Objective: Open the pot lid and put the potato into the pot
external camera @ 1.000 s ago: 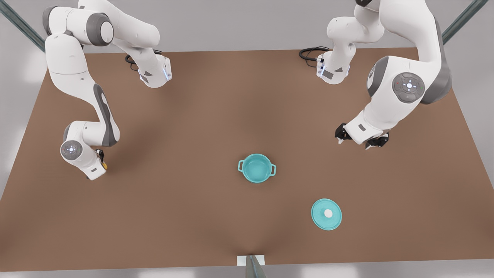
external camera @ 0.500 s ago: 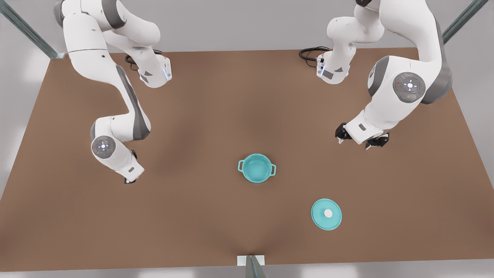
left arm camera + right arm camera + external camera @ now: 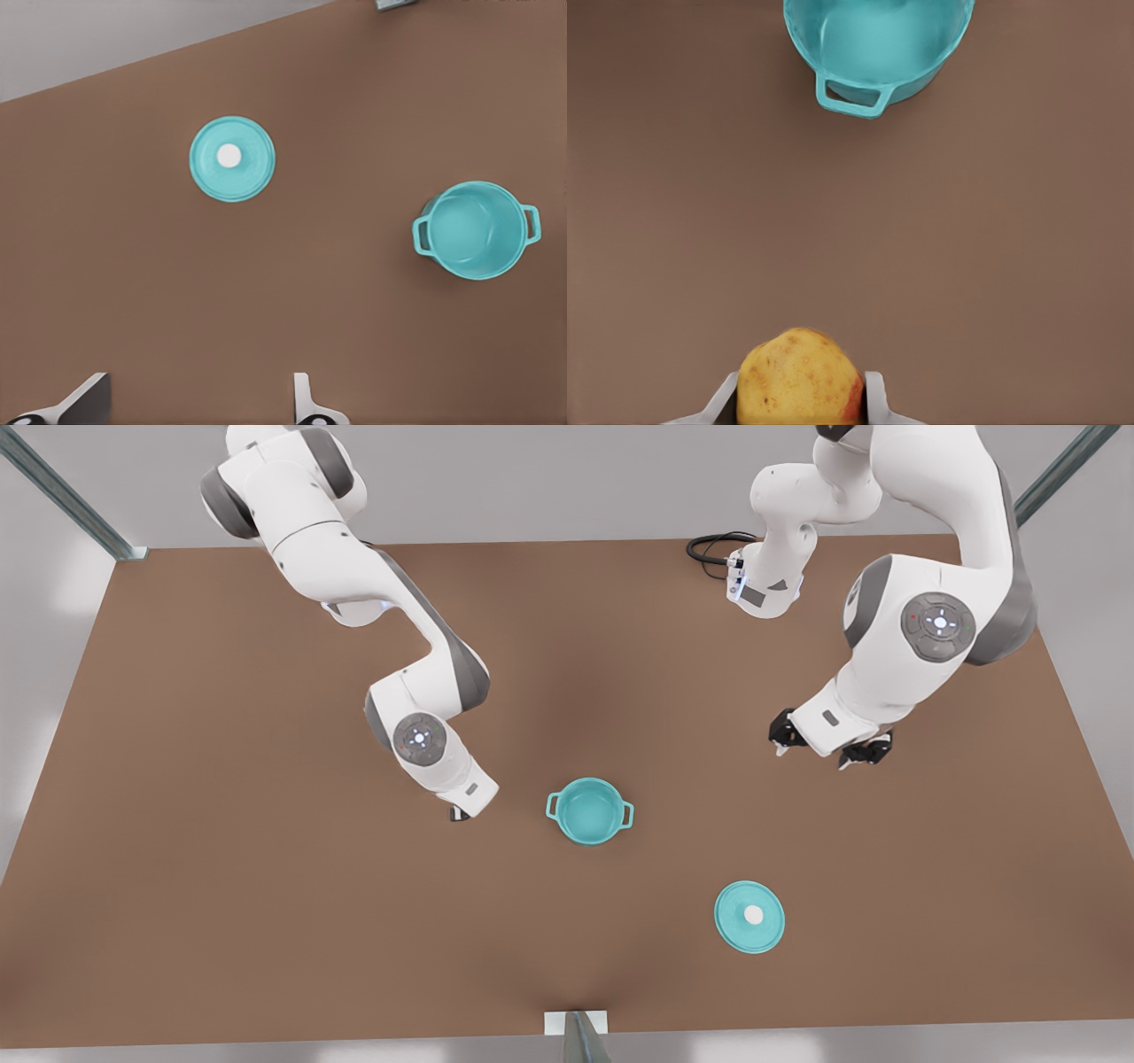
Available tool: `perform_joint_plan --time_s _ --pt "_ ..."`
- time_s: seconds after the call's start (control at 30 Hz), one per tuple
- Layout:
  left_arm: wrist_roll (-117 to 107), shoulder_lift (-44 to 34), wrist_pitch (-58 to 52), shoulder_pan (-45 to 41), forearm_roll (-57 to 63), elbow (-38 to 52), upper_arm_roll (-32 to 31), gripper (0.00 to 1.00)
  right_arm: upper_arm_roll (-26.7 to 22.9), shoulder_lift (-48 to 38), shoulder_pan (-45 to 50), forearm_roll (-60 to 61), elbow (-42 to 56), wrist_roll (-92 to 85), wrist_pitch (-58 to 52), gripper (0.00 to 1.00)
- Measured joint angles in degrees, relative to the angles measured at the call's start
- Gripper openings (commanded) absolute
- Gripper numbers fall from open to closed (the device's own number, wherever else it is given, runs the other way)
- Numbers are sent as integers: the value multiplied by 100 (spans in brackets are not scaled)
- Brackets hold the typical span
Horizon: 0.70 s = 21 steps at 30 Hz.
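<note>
The teal pot (image 3: 589, 815) stands uncovered mid-table, its inside bare. Flat on the table nearer the front edge, toward the front view's right, lies the pot lid (image 3: 749, 930), white knob up. My right gripper (image 3: 461, 811) hangs just off the pot's side on the front view's left, shut on the potato (image 3: 799, 376). The right wrist view has the pot (image 3: 877, 40) a short way ahead of the potato, one loop handle toward me. My left gripper (image 3: 824, 746) waits open at the front view's right. Its wrist view takes in the lid (image 3: 232, 173) and the pot (image 3: 474, 232).
The brown table (image 3: 266, 921) stretches bare around the pot and lid. Both arm bases and a black cable (image 3: 713, 545) sit at the far edge. A small grey post (image 3: 576, 1032) stands at the front edge's middle.
My right arm has swung across from the front view's far left to just beside the pot, carrying the potato. My left arm, the pot and the lid have stayed put.
</note>
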Motion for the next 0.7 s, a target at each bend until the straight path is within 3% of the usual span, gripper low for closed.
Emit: perform_joint_plan --time_s 0.33,0.7 --pt "1 -46 62 -21 -3 8 -122 100 14 1355 650 682 1836 1432 -55 49" --pt "-39 -64 83 118 -130 10 -73 100 585 2302 855 1043 2496 2632 1109 49"
